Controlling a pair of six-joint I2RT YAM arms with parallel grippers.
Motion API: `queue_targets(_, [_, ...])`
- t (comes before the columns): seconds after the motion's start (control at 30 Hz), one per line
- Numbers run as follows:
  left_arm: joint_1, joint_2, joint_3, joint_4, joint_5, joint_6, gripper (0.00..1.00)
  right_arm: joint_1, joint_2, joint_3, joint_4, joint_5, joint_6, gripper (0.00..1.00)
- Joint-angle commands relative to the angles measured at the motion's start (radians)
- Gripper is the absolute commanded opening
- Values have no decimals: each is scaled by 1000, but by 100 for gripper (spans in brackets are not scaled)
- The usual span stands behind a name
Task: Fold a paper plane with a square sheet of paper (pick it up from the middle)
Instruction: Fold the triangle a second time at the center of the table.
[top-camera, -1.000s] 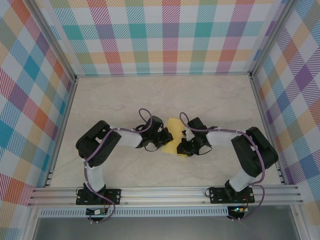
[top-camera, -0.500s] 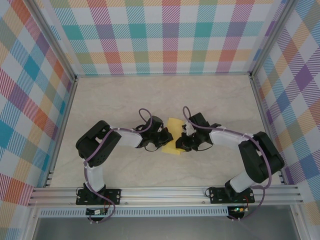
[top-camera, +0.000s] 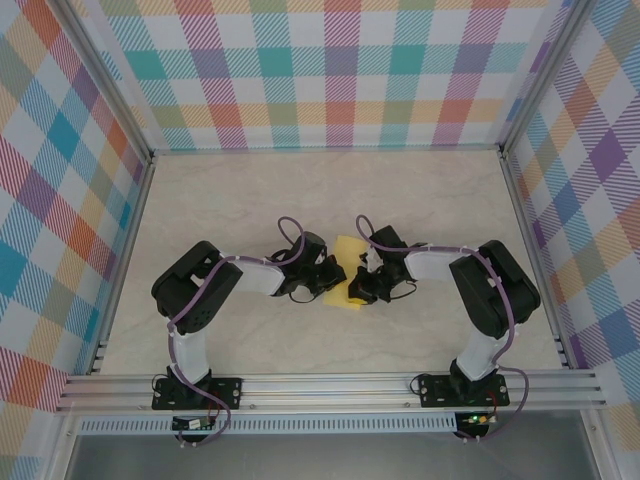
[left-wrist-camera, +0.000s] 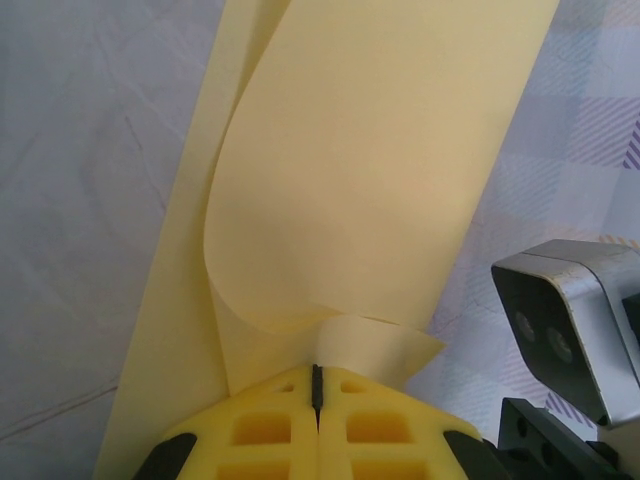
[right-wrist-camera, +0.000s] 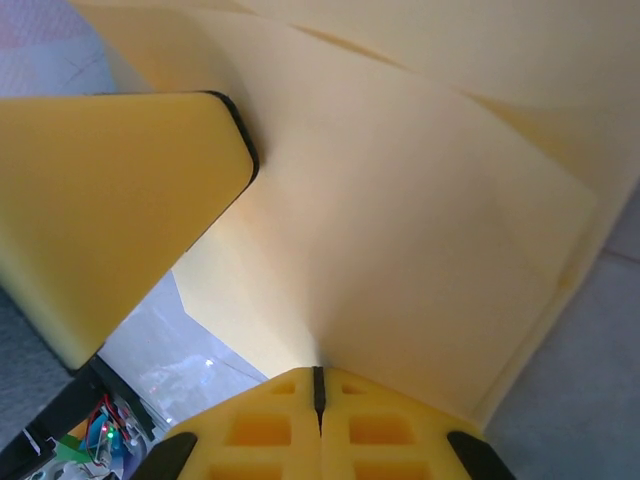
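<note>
The yellow square sheet of paper (top-camera: 349, 250) lies mid-table between the two arms, partly folded. In the left wrist view the sheet (left-wrist-camera: 370, 170) has one layer curling up over a flatter strip. My left gripper (left-wrist-camera: 317, 385) is shut, with the curled edge pinched between its yellow fingertips. From above, the left gripper (top-camera: 325, 277) sits at the sheet's left edge. My right gripper (top-camera: 362, 287) is at the sheet's near right edge. In the right wrist view the right gripper (right-wrist-camera: 318, 385) is shut on the sheet (right-wrist-camera: 420, 230). The left gripper's yellow finger (right-wrist-camera: 110, 200) is close beside it.
The pale marbled tabletop (top-camera: 250, 200) is bordered by aluminium rails (top-camera: 330, 388) and checked walls (top-camera: 330, 70). The right arm's wrist camera housing (left-wrist-camera: 560, 330) is close to the right of the left fingers. Both arms meet low over the middle of the table.
The right arm has swung left, bringing its gripper against the sheet's right edge, and its jaws have closed on the paper. The left arm has held still, shut on the sheet.
</note>
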Motion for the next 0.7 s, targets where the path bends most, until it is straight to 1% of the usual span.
queue_targets(0.0, [18, -2, -33, -112, -40, 30, 0, -3, 40, -38, -90, 100, -19, 0])
queue_targets(0.33, [85, 9, -9, -113, -25, 70, 0, -4, 51, -42, -114, 104, -38, 0])
queue_targets(0.67, [147, 32, 29, -136, -9, 102, 0, -4, 60, -37, -110, 66, -58, 0])
